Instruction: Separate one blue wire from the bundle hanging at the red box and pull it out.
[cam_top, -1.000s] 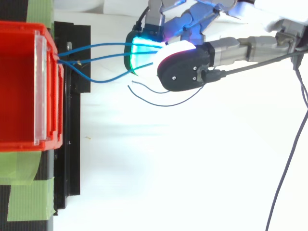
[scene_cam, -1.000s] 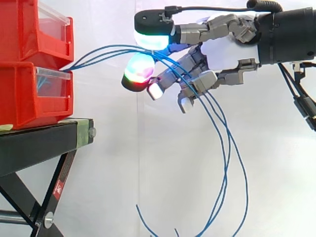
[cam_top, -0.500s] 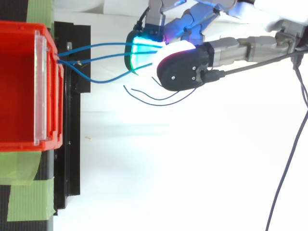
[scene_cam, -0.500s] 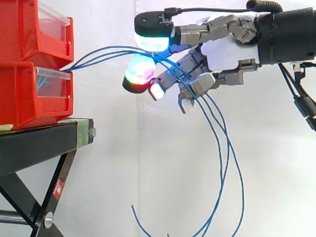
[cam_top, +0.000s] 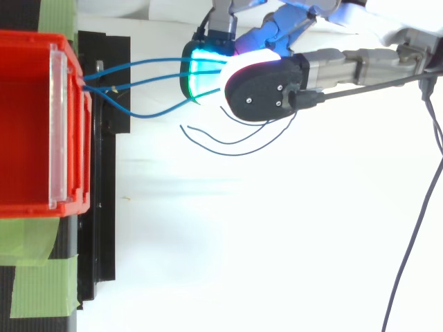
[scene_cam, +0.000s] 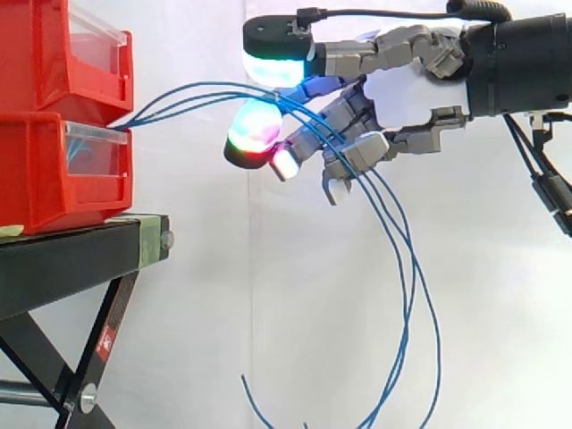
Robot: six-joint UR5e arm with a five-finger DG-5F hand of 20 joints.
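Three thin blue wires come out between the stacked red bins and run right to my hand. The hand is level with the top bin. The wires pass between a cyan-glowing pad above and a red-green pad below, then through the curled fingers. Behind the fingers they droop in long arcs, and their loose ends hang near the lower edge. From above, the wires fan out from the bin's front to the hand.
The bins sit on a black stand with crossed legs, at the left. Green tape is stuck on the stand beside the bin. A white curtain hangs behind, with open space under the hand.
The cyan pad has lifted slightly and the lower fingers have shifted on the wires. The hanging loose ends have swung a little. The wires still leave the bins at the same spot.
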